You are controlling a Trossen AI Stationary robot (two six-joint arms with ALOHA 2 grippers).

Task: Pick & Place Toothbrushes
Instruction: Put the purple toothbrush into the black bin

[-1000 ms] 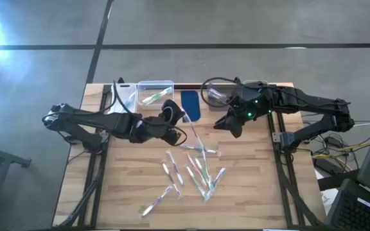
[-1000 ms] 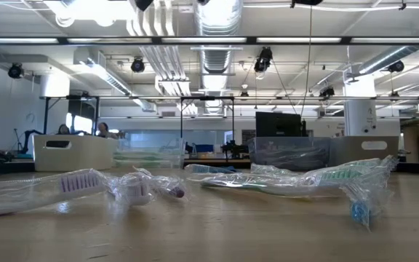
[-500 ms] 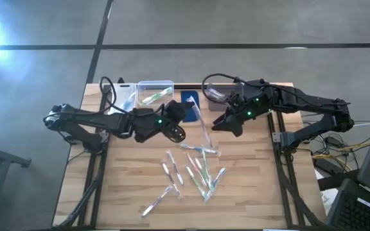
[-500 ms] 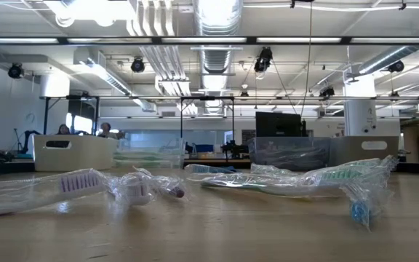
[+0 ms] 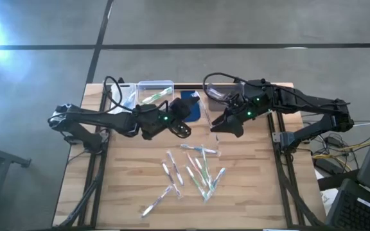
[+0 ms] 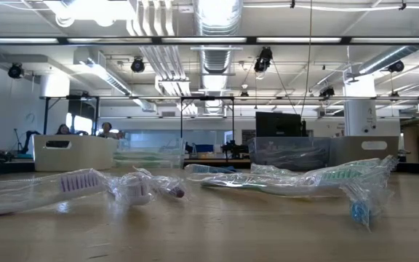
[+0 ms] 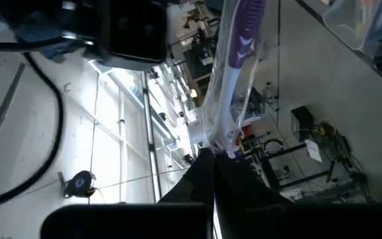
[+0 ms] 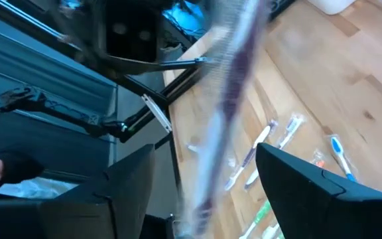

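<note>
A wooden table (image 5: 249,192) stands on grey concrete floor (image 5: 236,22); ducts (image 6: 213,14) and strip lights cross the open ceiling.

Toothbrushes (image 5: 194,170) lie mid-table; bins (image 5: 154,92), seemingly, behind.

A wooden table top (image 6: 217,233) fills the lower third of the frame, seen level from its surface. At the lower left a toothbrush (image 6: 42,188) in a clear wrapper lies lengthwise, its purple-tinted bristles turned upward. Just right of it, crumpled clear wrapping (image 6: 140,188) is seen with a small dark purple tip at its right end. Right of centre a second wrapped toothbrush (image 6: 318,180) with green bristles is laid across, its wrapper ending in a blue-marked twist at the lower right. Behind, a white bin (image 6: 75,153) stands at the left and a clear bin (image 6: 289,153) at the right. No gripper is seen in this view
</note>
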